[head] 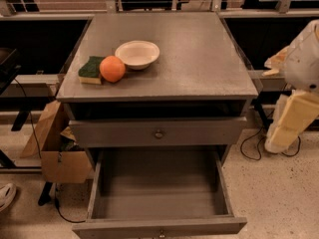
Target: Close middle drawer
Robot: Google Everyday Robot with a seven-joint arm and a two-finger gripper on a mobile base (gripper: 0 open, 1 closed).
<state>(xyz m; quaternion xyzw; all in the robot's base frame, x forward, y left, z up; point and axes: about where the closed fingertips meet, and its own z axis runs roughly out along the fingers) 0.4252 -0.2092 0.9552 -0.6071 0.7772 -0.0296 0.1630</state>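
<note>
The grey cabinet (164,39) fills the middle of the camera view. The middle drawer (159,193) is pulled far out toward me and is empty inside. Its flat front (199,226) with a small round knob (161,232) lies at the bottom edge of the view. Above it, the top drawer front (114,132) with its knob (158,133) stands slightly out. The lowest drawer is hidden under the open one. My arm (299,68) hangs at the right of the cabinet. Its gripper (279,138) points down, apart from the drawer.
On the cabinet top sit an orange (112,68), a green-and-yellow sponge (90,69) and a white bowl (137,54). A cardboard box (62,163) stands at the cabinet's left. Cables (251,151) lie on the floor at the right. A shoe (6,195) shows at the far left.
</note>
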